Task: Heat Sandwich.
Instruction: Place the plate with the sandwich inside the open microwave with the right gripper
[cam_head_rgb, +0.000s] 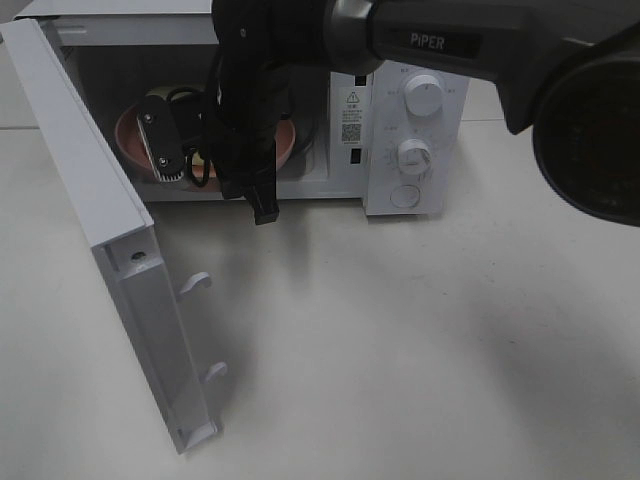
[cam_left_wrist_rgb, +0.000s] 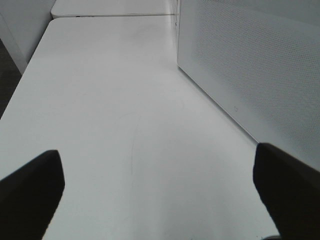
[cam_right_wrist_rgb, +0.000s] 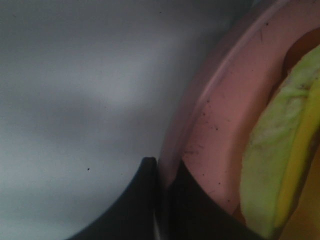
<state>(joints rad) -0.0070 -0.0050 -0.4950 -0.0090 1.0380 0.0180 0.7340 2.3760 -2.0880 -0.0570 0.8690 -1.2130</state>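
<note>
Right arm (cam_head_rgb: 450, 45) reaches into the microwave (cam_head_rgb: 410, 110), whose door (cam_head_rgb: 100, 230) stands swung wide. Its right jaws are closed on the rim of the pink plate (cam_right_wrist_rgb: 215, 125) inside the cavity. On that plate lies the sandwich (cam_right_wrist_rgb: 272, 165), just beside the jaws, not between them. Above the table (cam_left_wrist_rgb: 125, 100), beside the microwave's outer wall, the left jaws stand wide open

Right arm (cam_head_rgb: 430, 45) reaches in from the right side, wrist angled downward. Right gripper (cam_right_wrist_rgb: 161, 172) is closed, jaws pinching the rim of the pink plate (cam_right_wrist_rgb: 215, 125). Left gripper (cam_left_wrist_rgb: 159, 180) hovers low, jaws spread wide.
</note>
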